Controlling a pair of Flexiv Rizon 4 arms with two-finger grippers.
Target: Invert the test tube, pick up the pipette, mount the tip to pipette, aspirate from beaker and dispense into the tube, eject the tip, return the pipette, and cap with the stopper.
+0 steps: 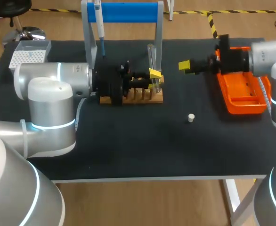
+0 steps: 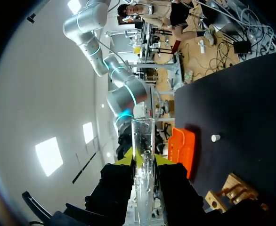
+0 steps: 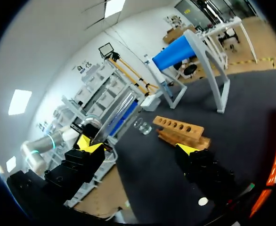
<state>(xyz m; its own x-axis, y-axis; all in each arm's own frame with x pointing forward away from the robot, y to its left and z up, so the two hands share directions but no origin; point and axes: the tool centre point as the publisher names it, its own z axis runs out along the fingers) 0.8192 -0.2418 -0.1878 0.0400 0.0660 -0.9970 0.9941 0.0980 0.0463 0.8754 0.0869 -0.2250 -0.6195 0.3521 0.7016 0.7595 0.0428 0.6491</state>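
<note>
2 fingers of your left gripper (image 2: 143, 162) pinch the test tube (image 2: 142, 134) horizontally by the rack (image 1: 138, 97), probably ready to flip it; right gripper (image 3: 138, 147) hangs spread, empty.

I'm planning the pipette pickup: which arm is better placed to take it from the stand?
Right, probably. The right hand is open and empty, while the left hand is shut on the test tube. The pipette hangs nearer the left side, though.
</note>
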